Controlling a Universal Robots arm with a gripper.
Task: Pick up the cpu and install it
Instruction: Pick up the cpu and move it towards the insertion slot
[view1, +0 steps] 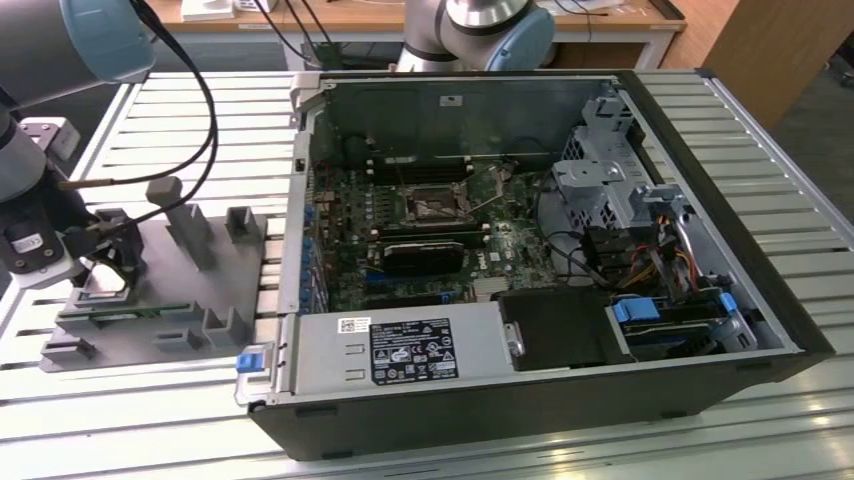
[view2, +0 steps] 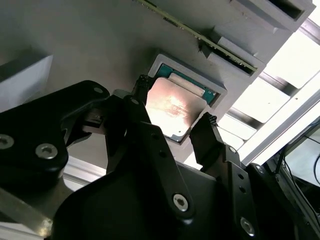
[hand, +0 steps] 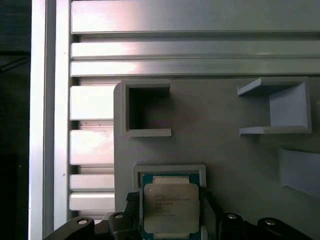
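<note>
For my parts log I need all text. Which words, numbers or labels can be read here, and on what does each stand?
Print on the cpu top, first wrist view: too blurred to read.
Large label on the power supply, exterior view: too small to read.
Small white label beside it: too small to read.
Nothing can be quoted.

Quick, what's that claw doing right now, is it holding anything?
Gripper: jaws open, astride the cpu lying in its grey holder, holding nothing.
</note>
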